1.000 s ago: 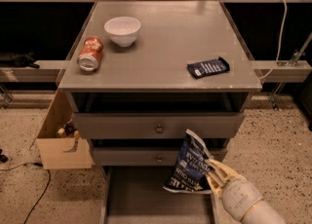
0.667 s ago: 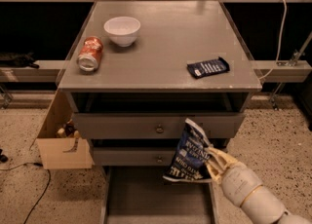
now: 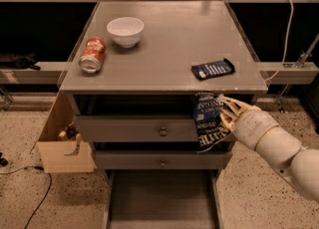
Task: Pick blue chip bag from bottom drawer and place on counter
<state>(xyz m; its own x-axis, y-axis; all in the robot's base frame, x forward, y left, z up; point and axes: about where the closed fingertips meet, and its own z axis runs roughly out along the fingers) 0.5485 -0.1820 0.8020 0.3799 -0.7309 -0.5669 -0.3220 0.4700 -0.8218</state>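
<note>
The blue chip bag (image 3: 208,121), crinkled navy foil with white lettering, hangs in the air in front of the upper drawers, its top just below the counter's front edge. My gripper (image 3: 225,112) is shut on the bag's right side, and my white arm comes in from the lower right. The bottom drawer (image 3: 162,200) is pulled out below, its grey floor bare. The counter (image 3: 164,49) is the flat grey top of the cabinet.
On the counter stand a white bowl (image 3: 125,31), a tipped orange can (image 3: 92,55) at the left and a flat dark-blue packet (image 3: 213,68) near the front right. The two upper drawers (image 3: 163,132) are closed. An open cardboard box (image 3: 62,146) sits left of the cabinet.
My gripper has lifted the chip bag from just above the bottom drawer up to the level of the counter's front edge, moving slightly right.
</note>
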